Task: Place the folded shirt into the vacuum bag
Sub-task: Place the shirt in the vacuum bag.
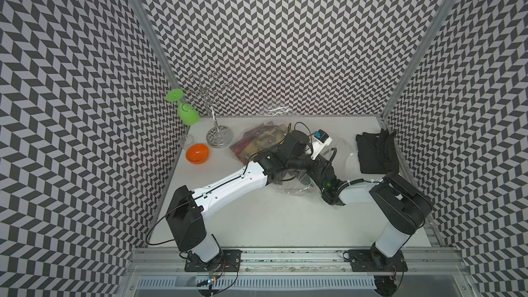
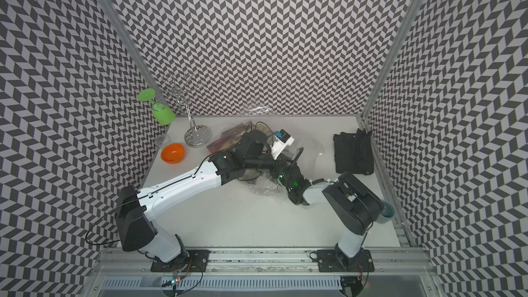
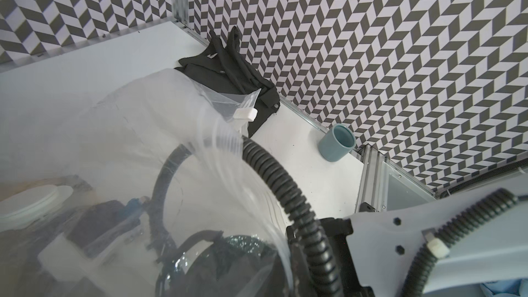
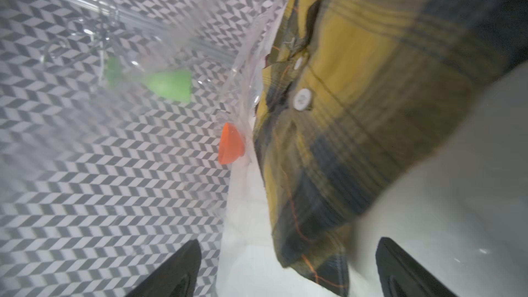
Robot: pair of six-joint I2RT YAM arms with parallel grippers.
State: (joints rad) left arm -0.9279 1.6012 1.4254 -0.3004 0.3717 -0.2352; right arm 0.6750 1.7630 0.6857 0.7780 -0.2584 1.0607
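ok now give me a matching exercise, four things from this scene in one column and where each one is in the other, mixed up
Things
1 green glass
2 orange bowl
3 black garment
4 plaid shirt

Places
a far right corner of the table
b hanging upside down on the wire rack
c mid-table, under the vacuum bag plastic
d standing beside the rack's base

Pairs: 1-b, 2-d, 3-a, 4-c
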